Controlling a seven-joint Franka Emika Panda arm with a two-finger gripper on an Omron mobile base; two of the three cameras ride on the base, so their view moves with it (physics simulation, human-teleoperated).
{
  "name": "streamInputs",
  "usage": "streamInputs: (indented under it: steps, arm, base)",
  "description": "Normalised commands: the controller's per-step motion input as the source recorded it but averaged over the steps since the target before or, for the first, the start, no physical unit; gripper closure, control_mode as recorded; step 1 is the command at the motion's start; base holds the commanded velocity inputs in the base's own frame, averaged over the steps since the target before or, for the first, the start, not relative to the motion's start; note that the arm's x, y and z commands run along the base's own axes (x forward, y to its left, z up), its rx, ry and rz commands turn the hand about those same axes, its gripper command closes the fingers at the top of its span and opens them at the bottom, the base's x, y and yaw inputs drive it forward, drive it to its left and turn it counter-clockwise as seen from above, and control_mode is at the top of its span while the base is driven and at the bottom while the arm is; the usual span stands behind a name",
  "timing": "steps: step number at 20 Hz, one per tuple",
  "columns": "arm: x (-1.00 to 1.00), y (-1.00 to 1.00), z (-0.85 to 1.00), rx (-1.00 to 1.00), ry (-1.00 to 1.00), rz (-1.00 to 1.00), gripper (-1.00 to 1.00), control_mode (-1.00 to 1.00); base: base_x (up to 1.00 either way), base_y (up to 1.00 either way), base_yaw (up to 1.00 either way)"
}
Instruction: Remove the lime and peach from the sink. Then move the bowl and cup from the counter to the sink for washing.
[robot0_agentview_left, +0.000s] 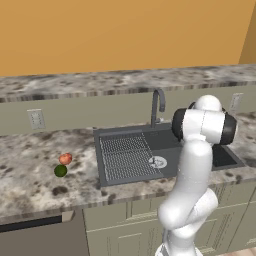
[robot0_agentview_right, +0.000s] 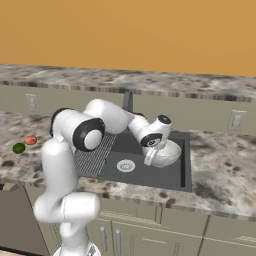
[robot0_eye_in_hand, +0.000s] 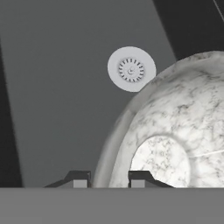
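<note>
Bowl rim between pincer tips, in sink.

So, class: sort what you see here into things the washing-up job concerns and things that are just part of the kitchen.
Job:
lime
peach
bowl
sink
gripper

Just there:
faucet
wall outlets
cabinet doors

A dark grey rectangular sink has a ribbed drainer, a round silver drain and a grey curved faucet. The wide silvery-white bowl is veined grey inside like marble. At nine o'clock from the sink, the orange-red peach and dark green lime lie on a mottled brown-grey stone counter. The wall is orange.
</note>
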Motion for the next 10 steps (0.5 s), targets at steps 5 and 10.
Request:
streamInputs:
  steps: [5, 10]
  arm:
    - [0.23, 0.00, -0.14, 0.00, 0.00, 0.00, 1.00, -1.00]
    - [0.09, 0.00, -0.18, 0.00, 0.00, 0.00, 1.00, -1.00]
  base:
    - [0.00, 0.00, 0.00]
    - [0.00, 0.00, 0.00]
